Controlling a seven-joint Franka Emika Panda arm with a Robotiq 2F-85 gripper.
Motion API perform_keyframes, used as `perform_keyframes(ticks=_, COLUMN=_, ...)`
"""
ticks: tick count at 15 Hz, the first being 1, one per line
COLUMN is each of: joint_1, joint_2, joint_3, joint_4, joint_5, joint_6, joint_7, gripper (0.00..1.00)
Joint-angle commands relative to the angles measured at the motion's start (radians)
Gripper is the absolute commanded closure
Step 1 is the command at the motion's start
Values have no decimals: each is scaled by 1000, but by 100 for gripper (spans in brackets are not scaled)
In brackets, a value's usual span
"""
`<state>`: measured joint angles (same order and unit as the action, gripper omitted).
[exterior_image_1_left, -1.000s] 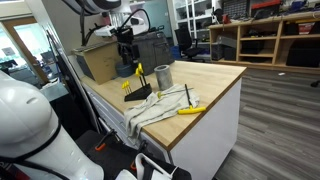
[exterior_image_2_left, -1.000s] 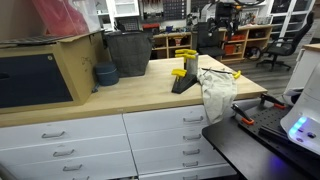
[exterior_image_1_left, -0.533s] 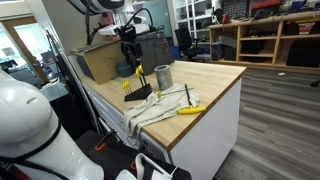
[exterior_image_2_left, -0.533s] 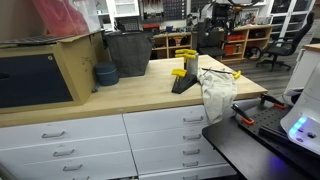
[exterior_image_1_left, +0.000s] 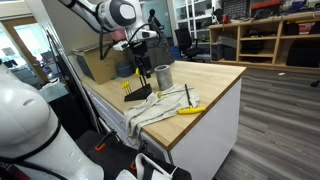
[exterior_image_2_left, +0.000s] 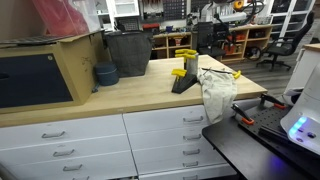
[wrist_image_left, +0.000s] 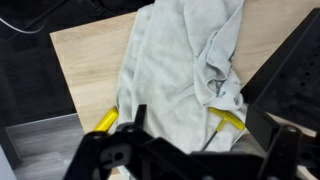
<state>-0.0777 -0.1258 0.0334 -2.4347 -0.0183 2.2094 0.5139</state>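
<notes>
My gripper (exterior_image_1_left: 149, 33) hangs high above the wooden counter (exterior_image_1_left: 215, 75), over the steel cup (exterior_image_1_left: 163, 75) and the black tool stand (exterior_image_1_left: 136, 90) with yellow-handled tools. In the wrist view its dark fingers (wrist_image_left: 205, 150) stand apart with nothing between them. Far below them lies a crumpled grey-white cloth (wrist_image_left: 185, 65) with a yellow T-handle tool (wrist_image_left: 230, 118) on it. Another yellow handle (wrist_image_left: 105, 122) lies at the cloth's edge. The cloth (exterior_image_2_left: 215, 90) hangs over the counter's end, next to the stand (exterior_image_2_left: 183, 78). The gripper touches nothing.
A cardboard box (exterior_image_1_left: 100, 62), a blue bowl (exterior_image_2_left: 105, 74) and a dark bin (exterior_image_2_left: 128, 52) stand at the back of the counter. Drawers (exterior_image_2_left: 170, 135) are below. A white robot body (exterior_image_1_left: 30, 130) fills the near corner. Shelves and chairs stand behind.
The arm has moved a little, sinking and turning toward the cup and cloth side. Nothing on the counter has moved.
</notes>
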Motion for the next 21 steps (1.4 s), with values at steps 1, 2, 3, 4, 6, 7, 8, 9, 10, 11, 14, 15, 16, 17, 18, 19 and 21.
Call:
perform_keyframes(ticks=1, joint_1=-19, joint_2=90, joint_3=-24, joint_4=7, joint_5=-84, joint_6=65, joint_7=130, gripper=0)
perform_keyframes(ticks=2, joint_1=-18, joint_2=112, joint_3=-35, joint_4=9, joint_5=-102, joint_6=76, joint_7=162, gripper=0)
perform_keyframes(ticks=3, joint_1=-17, joint_2=135, joint_3=-48, joint_4=13, joint_5=-113, joint_6=82, joint_7=193, gripper=0)
perform_keyframes(ticks=4, joint_1=-15, joint_2=153, joint_3=-60, joint_4=16, joint_5=-124, joint_6=86, joint_7=222, gripper=0)
perform_keyframes(ticks=6, joint_1=-14, joint_2=185, joint_3=-85, joint_4=17, joint_5=-136, joint_6=89, joint_7=268, gripper=0)
perform_keyframes(ticks=7, joint_1=-14, joint_2=200, joint_3=-97, joint_4=18, joint_5=-142, joint_6=91, joint_7=283, gripper=0)
perform_keyframes(ticks=8, joint_1=-15, joint_2=214, joint_3=-109, joint_4=20, joint_5=-149, joint_6=94, joint_7=301, gripper=0)
perform_keyframes(ticks=9, joint_1=-15, joint_2=227, joint_3=-122, joint_4=22, joint_5=-155, joint_6=99, joint_7=314, gripper=0)
perform_keyframes(ticks=10, joint_1=-14, joint_2=240, joint_3=-134, joint_4=25, joint_5=-163, joint_6=109, joint_7=333, gripper=0)
perform_keyframes(ticks=11, joint_1=-12, joint_2=251, joint_3=-145, joint_4=29, joint_5=-171, joint_6=124, joint_7=354, gripper=0)
perform_keyframes(ticks=14, joint_1=4, joint_2=284, joint_3=-157, joint_4=57, joint_5=-165, joint_6=161, joint_7=410, gripper=0)
perform_keyframes(ticks=15, joint_1=13, joint_2=298, joint_3=-153, joint_4=73, joint_5=-158, joint_6=165, joint_7=427, gripper=0)
perform_keyframes(ticks=16, joint_1=22, joint_2=312, joint_3=-150, joint_4=91, joint_5=-157, joint_6=162, joint_7=443, gripper=0)
perform_keyframes(ticks=17, joint_1=35, joint_2=328, joint_3=-143, joint_4=113, joint_5=-152, joint_6=152, joint_7=456, gripper=0)
perform_keyframes(ticks=18, joint_1=49, joint_2=338, joint_3=-139, joint_4=131, joint_5=-153, joint_6=148, joint_7=468, gripper=0)
perform_keyframes(ticks=19, joint_1=64, joint_2=342, joint_3=-134, joint_4=145, joint_5=-153, joint_6=147, joint_7=480, gripper=0)
perform_keyframes(ticks=21, joint_1=72, joint_2=302, joint_3=-103, joint_4=141, joint_5=-68, joint_6=155, joint_7=394, gripper=0)
